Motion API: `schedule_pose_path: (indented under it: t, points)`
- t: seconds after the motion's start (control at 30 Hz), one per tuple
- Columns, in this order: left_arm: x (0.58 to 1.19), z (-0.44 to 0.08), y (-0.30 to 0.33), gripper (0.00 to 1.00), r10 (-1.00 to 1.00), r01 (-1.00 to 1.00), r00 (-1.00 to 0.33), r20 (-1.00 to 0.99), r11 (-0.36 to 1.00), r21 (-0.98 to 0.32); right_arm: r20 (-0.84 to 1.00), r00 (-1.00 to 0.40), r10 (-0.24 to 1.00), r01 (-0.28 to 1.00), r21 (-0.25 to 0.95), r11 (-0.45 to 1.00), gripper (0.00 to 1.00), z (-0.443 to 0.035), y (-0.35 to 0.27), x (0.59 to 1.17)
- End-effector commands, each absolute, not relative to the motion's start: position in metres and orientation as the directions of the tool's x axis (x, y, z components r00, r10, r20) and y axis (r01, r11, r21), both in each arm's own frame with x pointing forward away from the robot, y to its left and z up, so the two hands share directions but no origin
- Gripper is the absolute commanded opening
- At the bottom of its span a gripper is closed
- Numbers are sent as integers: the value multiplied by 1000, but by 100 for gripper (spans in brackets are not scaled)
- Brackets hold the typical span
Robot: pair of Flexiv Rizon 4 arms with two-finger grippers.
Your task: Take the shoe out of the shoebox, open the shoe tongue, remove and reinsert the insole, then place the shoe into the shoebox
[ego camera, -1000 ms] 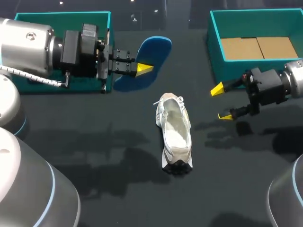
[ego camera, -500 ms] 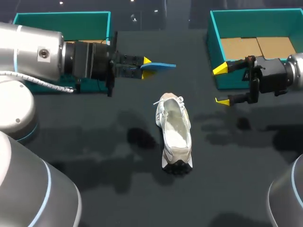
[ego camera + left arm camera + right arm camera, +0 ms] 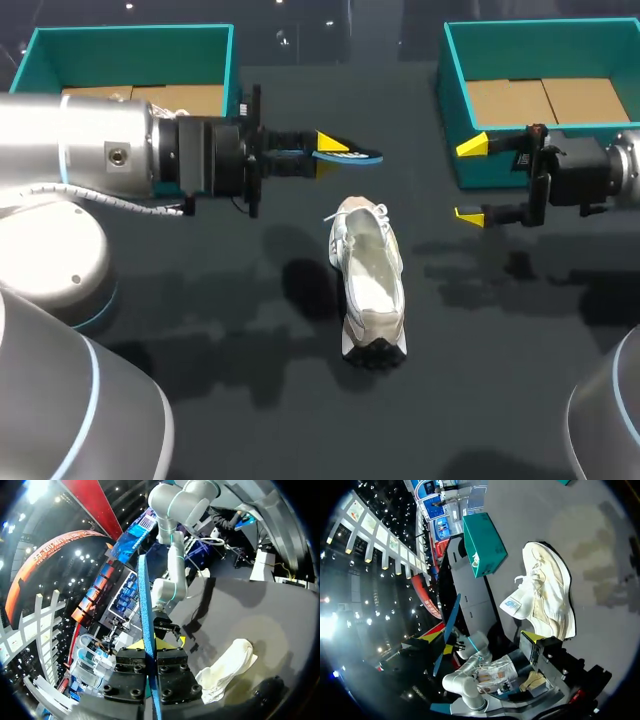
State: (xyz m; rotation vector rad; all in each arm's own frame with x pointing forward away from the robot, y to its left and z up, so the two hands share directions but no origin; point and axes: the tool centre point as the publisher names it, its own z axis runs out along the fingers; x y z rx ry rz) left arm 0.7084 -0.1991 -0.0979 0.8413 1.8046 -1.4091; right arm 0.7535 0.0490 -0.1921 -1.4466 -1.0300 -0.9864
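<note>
Since a second ago, the left gripper [image 3: 328, 150] has turned the blue insole [image 3: 355, 156] from flat-on to edge-on and carried it toward the table's middle, while the right gripper [image 3: 470, 180] has lifted toward the right shoebox [image 3: 455, 110]. Left fingers clamp the insole around its middle, held in the air just beyond the white shoe [image 3: 368, 275]. Right fingers are spread wide, holding nothing. Opening upward, the shoe lies on the table, outside both boxes.
</note>
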Motion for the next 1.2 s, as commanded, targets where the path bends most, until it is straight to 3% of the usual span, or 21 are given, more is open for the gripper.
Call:
schedule_pose_path:
  t: [0.03,0.07,0.13,0.47,0.93,1.0,1.2]
  points:
    - [707,-110,-201,0,87,891,-431,-898,195,-409,964,257,61,965,-252,-76,100,-185,60,758]
    - [707,-119,-204,0,100,930,-335,-937,195,-312,968,246,49,967,-242,-78,100,-182,65,761]
    - [710,-128,-206,0,118,949,-266,-957,204,-239,970,238,44,969,-234,-78,100,-179,70,763]
    - [727,-156,-209,0,100,980,-62,-993,194,-42,981,191,1,979,-191,-65,100,-173,89,775]
    - [729,-157,-208,0,76,982,-52,-996,183,-38,983,185,8,980,-184,-72,100,-174,94,778]
    - [730,-159,-211,0,73,985,-53,-996,170,-40,992,117,48,993,-116,-12,100,-175,103,779]
    - [738,-166,-222,0,54,996,-29,-998,86,-24,997,71,43,997,-72,31,100,-178,110,779]
